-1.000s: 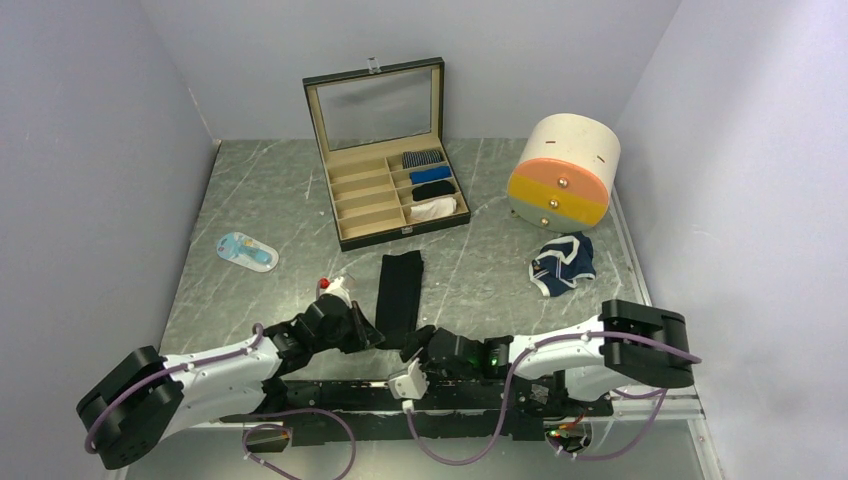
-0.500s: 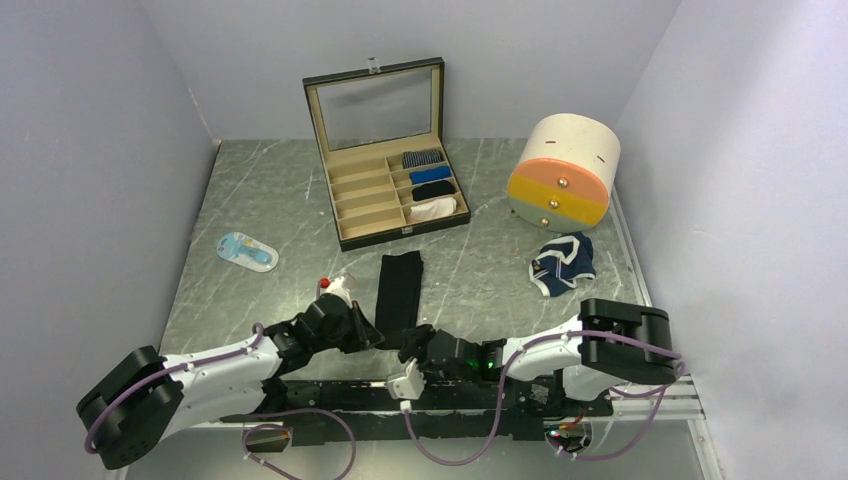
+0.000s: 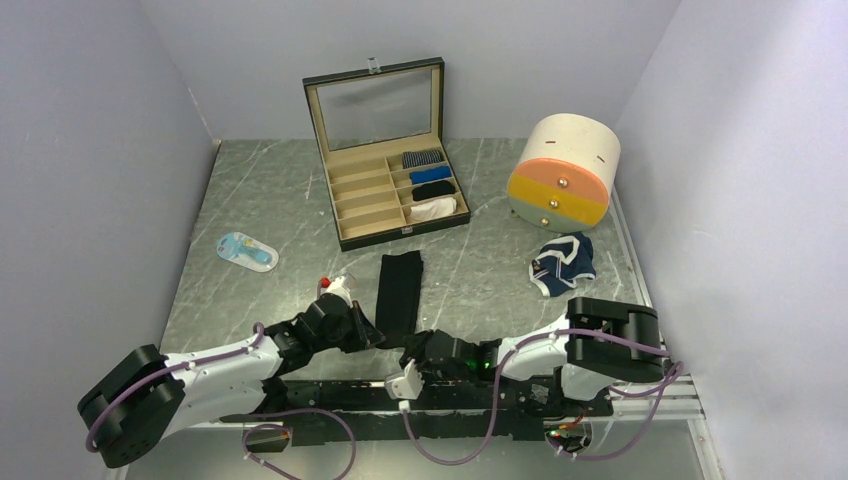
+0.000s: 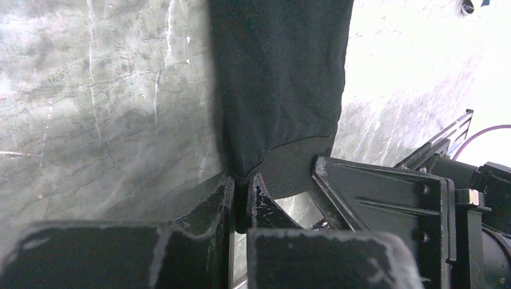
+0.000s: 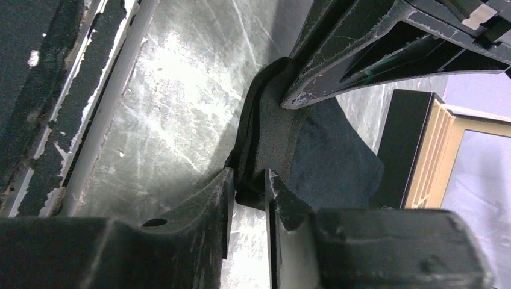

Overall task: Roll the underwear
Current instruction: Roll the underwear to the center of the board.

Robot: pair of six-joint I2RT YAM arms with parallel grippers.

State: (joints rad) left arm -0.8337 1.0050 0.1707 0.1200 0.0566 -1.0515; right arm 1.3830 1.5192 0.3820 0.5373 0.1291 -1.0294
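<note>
Currently: black underwear (image 3: 400,285) pinched at its near end by the left pincer, with the right one closing on it.
At the near edge of the counter (image 3: 290,200), the left pincer (image 4: 241,186) is pressed together on the garment's near hem, and the right pincer (image 5: 248,183) is still closing on the same hem just beside it. The garment is laid flat as a long strip running away from the arms. Farther right, the navy underwear (image 3: 563,263) is crumpled, well apart, near a drum-shaped drawer unit (image 3: 565,170). An open compartmented box (image 3: 362,205) is set farther back.

The grey marbled table (image 3: 280,190) was seen loaded with flattened black underwear (image 3: 400,283), crumpled navy underwear (image 3: 563,264), an open compartment box (image 3: 395,200), a round drawer unit (image 3: 563,172) and a blue packet (image 3: 247,251).
</note>
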